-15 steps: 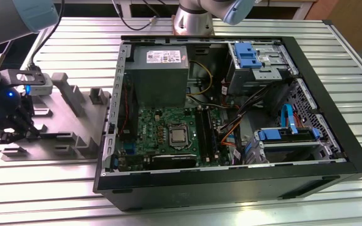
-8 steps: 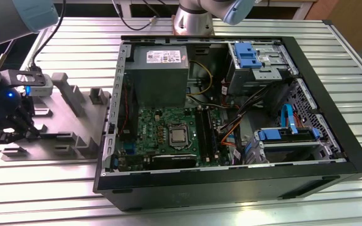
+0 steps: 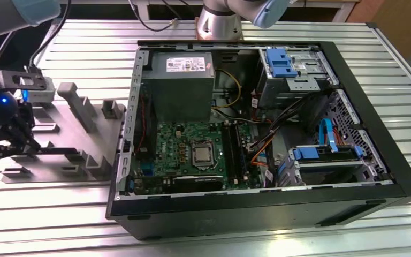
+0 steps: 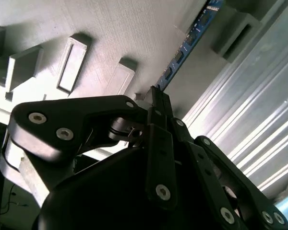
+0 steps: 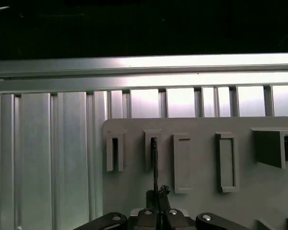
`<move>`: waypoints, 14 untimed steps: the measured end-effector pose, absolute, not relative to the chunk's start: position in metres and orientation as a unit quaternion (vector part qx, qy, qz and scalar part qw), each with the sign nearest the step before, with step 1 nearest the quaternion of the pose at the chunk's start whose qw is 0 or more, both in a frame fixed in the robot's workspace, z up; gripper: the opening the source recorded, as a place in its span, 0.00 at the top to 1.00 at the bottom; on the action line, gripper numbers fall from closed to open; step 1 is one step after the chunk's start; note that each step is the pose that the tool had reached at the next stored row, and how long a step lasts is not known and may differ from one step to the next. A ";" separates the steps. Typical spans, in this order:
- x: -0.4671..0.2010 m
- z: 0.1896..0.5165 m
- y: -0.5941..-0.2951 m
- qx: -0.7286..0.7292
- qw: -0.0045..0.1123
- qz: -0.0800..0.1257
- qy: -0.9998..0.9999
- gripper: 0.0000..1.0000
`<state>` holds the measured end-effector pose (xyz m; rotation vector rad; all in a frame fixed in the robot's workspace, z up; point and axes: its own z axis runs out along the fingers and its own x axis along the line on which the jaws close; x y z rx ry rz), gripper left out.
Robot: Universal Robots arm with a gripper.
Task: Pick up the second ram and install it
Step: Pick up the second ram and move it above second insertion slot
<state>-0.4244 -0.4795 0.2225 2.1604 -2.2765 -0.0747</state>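
At the exterior view's left, the claw (image 3: 28, 148) is pressed together on one end of the second ram (image 3: 57, 150), a single dark stick. The stick reaches out level over the grey plastic fixture (image 3: 62, 126). In the second wrist view the claw (image 4: 156, 98) pinches the stick (image 4: 187, 43), which stands on its thin edge along the fixture plate (image 4: 110, 28). We cannot tell whether the stick rests on the plate or hangs just above it.

In the first wrist view the stick (image 5: 154, 163) shows as a thin dark line. It runs from the claw (image 5: 156, 197) to the second of four slotted blocks (image 5: 182, 163) set in a row, so blocks stand close on both sides.

The fixture sits on the ribbed metal bench (image 3: 62, 214) just beside one open computer case (image 3: 263, 206). The case's side wall rises between the fixture and the green board (image 3: 184, 144). On that board we see long black slots (image 3: 235, 152), with cables beside them. One grey power box (image 3: 180, 88) sits beyond the board.
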 end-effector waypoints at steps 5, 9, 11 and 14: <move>-0.424 0.239 -0.480 0.688 0.001 -0.024 -0.725 0.89; -0.424 0.245 -0.479 0.688 0.001 -0.024 -0.725 0.89; -0.424 0.246 -0.480 0.688 0.001 -0.024 -0.725 0.89; -0.424 0.246 -0.480 0.688 0.001 -0.024 -0.725 0.89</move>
